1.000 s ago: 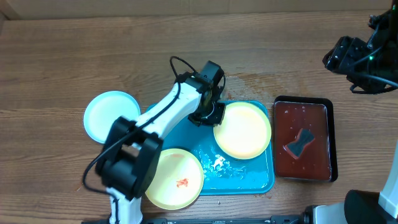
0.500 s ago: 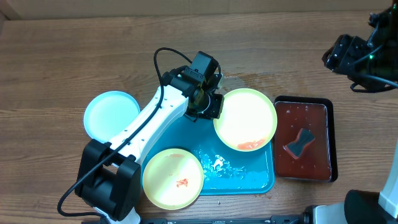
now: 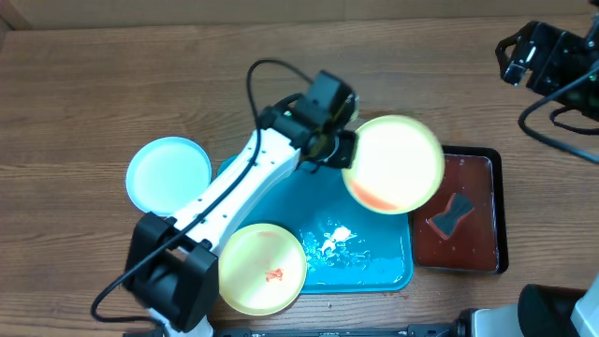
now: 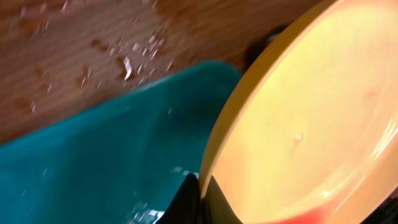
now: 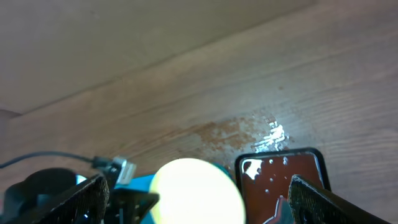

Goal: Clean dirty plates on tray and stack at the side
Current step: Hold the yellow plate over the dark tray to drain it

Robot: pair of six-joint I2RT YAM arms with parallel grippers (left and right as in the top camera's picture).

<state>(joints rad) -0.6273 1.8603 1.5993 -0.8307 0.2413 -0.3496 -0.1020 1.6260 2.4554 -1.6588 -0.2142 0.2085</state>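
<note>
Firmly, left jaws pinch a yellow-green plate [image 3: 398, 159] over the tray's [image 3: 374, 229] edge.

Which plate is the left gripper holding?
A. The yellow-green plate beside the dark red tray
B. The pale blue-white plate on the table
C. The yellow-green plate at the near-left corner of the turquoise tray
A: the left gripper is shut on the rim of the yellow-green plate overlapping the dark red tray; the blue-white plate and the second yellow-green plate lie ungripped.
</note>
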